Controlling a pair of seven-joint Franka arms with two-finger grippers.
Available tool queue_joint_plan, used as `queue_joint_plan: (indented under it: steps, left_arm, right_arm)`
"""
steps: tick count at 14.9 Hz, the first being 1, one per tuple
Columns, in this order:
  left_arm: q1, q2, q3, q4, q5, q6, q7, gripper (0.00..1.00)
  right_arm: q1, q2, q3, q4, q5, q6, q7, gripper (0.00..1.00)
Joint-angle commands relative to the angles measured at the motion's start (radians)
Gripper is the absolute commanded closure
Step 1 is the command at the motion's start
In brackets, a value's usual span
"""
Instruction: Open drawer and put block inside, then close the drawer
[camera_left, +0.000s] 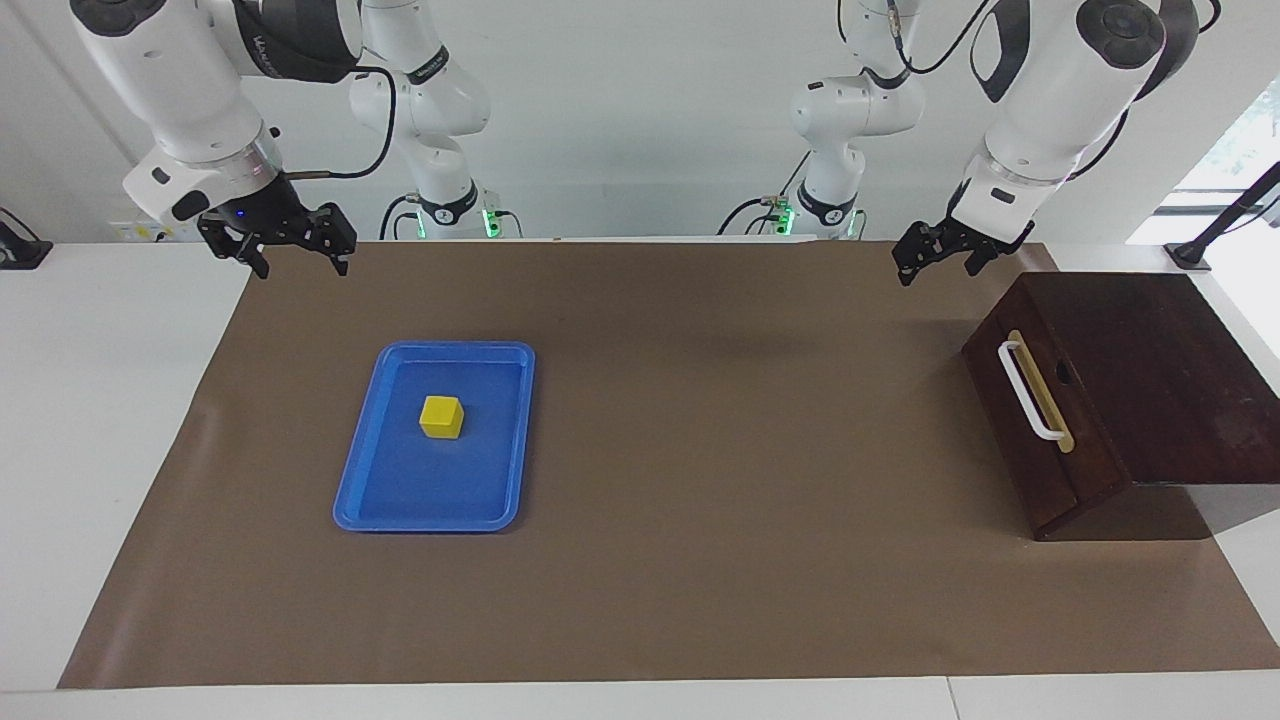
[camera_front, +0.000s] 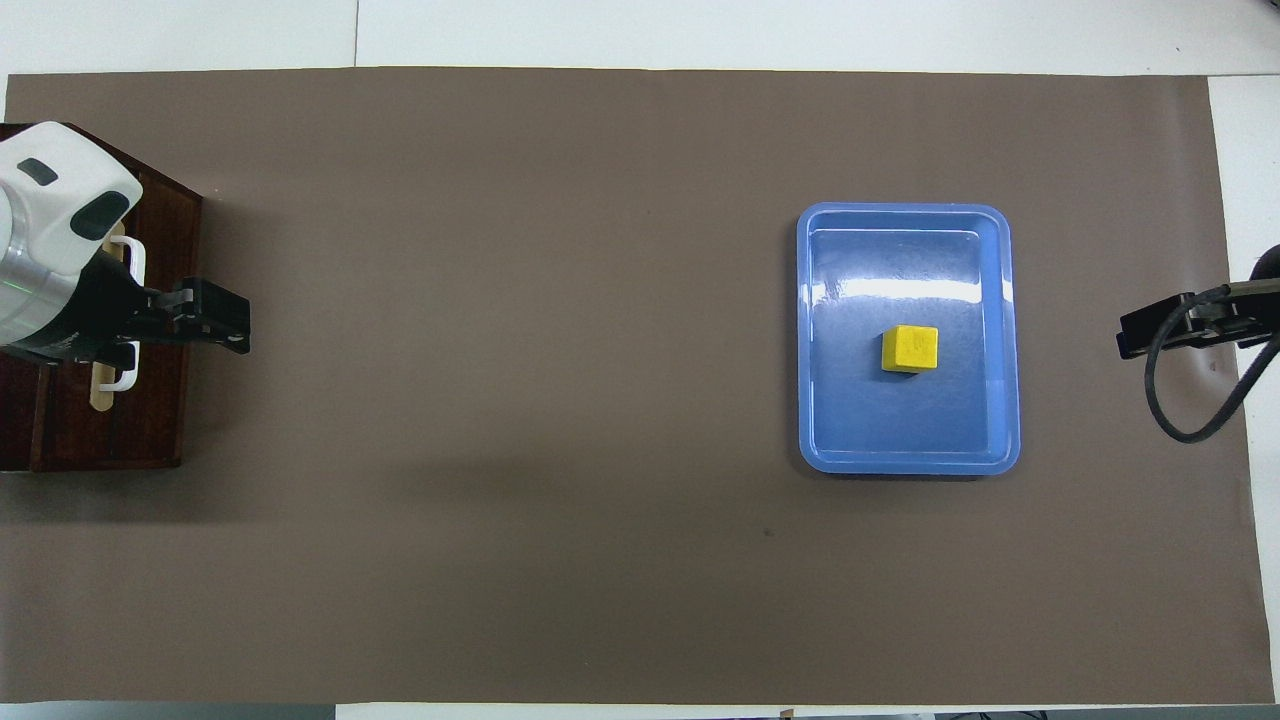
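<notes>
Both tools hang released, the left tool (camera_left: 935, 262) at upper right above the shut drawer (camera_left: 1040, 420), the right tool (camera_left: 290, 250) at upper left, while the block (camera_left: 441, 416) sits left of centre in the blue tray (camera_left: 350, 490).

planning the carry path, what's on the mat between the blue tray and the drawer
Nothing: between the blue tray and the drawer only bare brown mat shows, plainest in the overhead view.
</notes>
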Motion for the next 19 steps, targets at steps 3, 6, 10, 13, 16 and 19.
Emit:
queue_joint_plan:
  steps: [3,6,10,13,16,19]
  left_arm:
    - [-0.006,-0.011,0.014,-0.006,-0.008,0.016,0.016,0.0]
    - [0.014,-0.01,0.014,-0.011,-0.005,0.046,0.015,0.0]
    - [0.012,-0.043,0.013,-0.145,0.075,0.236,0.015,0.0]
    - [0.014,-0.002,0.013,-0.181,0.141,0.336,0.076,0.0]
    - [0.005,0.067,0.012,-0.186,0.253,0.372,0.134,0.0]
    - [0.022,0.107,0.013,-0.245,0.349,0.44,0.14,0.0]
  right_arm:
    - [-0.003,-0.013,0.004,-0.008,0.012,0.006,0.009,0.0]
    - [-0.003,-0.013,0.004,-0.008,0.01,0.037,0.009,0.0]
    - [-0.003,-0.016,0.006,-0.016,0.012,0.041,-0.031,0.0]
    - [-0.011,-0.017,0.004,-0.025,0.022,0.041,-0.019,0.0]
    - [-0.015,-0.029,0.0,-0.066,0.059,0.063,0.083,0.0]
    - [-0.034,-0.022,-0.005,-0.108,0.16,0.075,0.36,0.0]
